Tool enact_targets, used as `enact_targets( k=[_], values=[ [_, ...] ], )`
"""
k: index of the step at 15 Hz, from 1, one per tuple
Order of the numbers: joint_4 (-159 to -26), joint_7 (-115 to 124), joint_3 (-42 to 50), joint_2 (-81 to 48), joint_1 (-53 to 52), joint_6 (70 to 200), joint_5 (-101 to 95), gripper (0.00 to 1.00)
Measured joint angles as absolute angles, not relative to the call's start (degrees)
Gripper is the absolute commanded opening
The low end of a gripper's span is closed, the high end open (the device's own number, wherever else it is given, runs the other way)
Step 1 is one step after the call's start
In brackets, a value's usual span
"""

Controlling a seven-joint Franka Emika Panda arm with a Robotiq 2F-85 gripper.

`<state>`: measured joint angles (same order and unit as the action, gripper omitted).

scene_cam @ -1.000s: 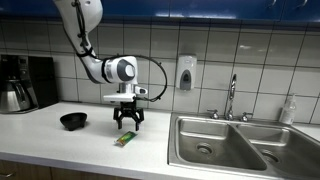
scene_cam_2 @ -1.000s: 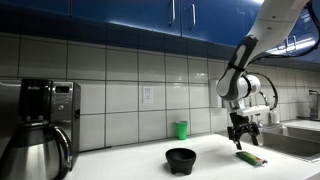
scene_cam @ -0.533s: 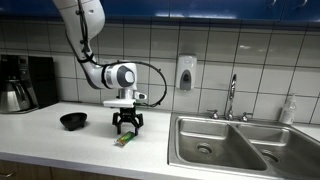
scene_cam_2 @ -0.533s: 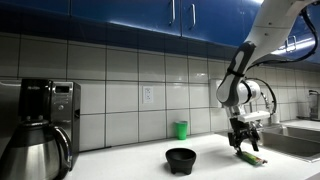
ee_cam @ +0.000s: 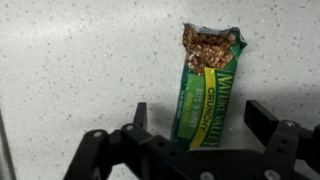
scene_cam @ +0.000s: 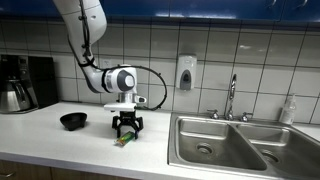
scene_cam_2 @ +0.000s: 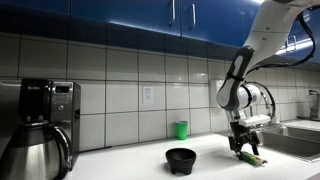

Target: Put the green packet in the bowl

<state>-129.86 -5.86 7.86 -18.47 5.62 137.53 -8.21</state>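
Note:
The green packet (ee_cam: 208, 90) is a flat granola bar wrapper lying on the white speckled counter. In the wrist view my gripper (ee_cam: 203, 122) is open, with one finger on each side of the packet's near end and gaps on both sides. In both exterior views the gripper (scene_cam: 126, 131) (scene_cam_2: 245, 150) hangs straight down, low over the packet (scene_cam: 124, 140) (scene_cam_2: 251, 158). The black bowl (scene_cam: 73, 121) (scene_cam_2: 181, 159) sits empty on the counter, apart from the gripper.
A coffee maker (scene_cam: 22, 83) (scene_cam_2: 38, 125) stands at one end of the counter. A steel sink (scene_cam: 232, 145) with a faucet (scene_cam: 231, 97) lies beside the packet. A bright green cup (scene_cam_2: 181, 130) stands by the tiled wall. A soap dispenser (scene_cam: 186, 73) hangs on the wall.
My gripper has come down closer to the counter, so its open fingers now sit around the packet. The packet and bowl have not moved.

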Motion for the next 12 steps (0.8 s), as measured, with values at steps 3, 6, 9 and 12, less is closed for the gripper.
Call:
enact_targets(
  k=[3, 6, 9, 12],
  values=[
    [-129.86, -5.88, 7.86, -18.54, 5.62, 137.52, -8.21, 1.00],
    [-129.86, -5.88, 7.86, -18.59, 5.62, 137.52, -8.21, 1.00],
    [-129.86, -5.88, 7.86, -18.62, 5.62, 137.52, -8.21, 1.00],
    [-129.86, -5.88, 7.86, -18.63, 5.62, 137.52, -8.21, 1.00]
  ],
)
